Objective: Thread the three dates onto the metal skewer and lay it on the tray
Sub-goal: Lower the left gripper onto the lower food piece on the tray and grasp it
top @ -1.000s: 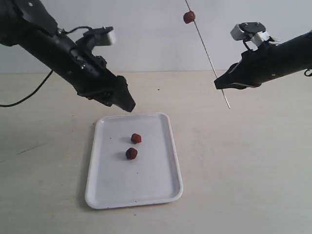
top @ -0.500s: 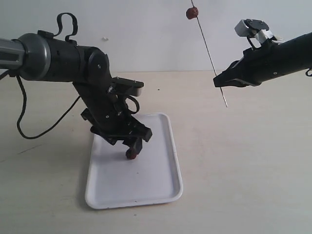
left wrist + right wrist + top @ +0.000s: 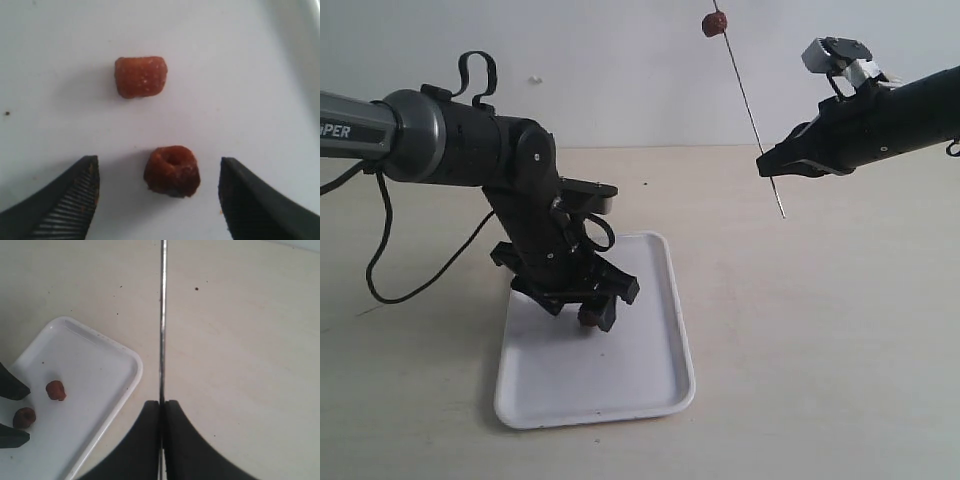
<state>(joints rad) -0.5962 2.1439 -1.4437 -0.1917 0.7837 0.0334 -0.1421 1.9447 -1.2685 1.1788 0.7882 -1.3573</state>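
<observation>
The pale counter point(image 3: 840, 330) carries the white tray point(image 3: 650, 385), which lies left of the middle in the exterior view. The left arm point(image 3: 450, 150) bends down over the tray. The right arm point(image 3: 905, 115) hangs above the counter, well off to the tray's right.

The left pincer point(image 3: 157, 172) is low over the tray with its jaws spread wide, gripping nothing. The right pincer point(image 3: 161, 407) is closed on the skewer point(image 3: 748, 105), clamping it near its lower end. The skewer stands steeply in the air, leaning a little. Its lower tip pokes out below the right pincer, and its upper end runs out of the top of the exterior view.

One date point(image 3: 713, 25) is threaded high on the skewer, well above the right pincer. The other two lie on the tray, near each other but apart. The darker date point(image 3: 172, 170), with a round hollow on top, sits between the left pincer's fingers point(image 3: 70, 205) and touches neither. The lighter date point(image 3: 140, 76) lies just beyond the fingertips, outside the gap.
</observation>
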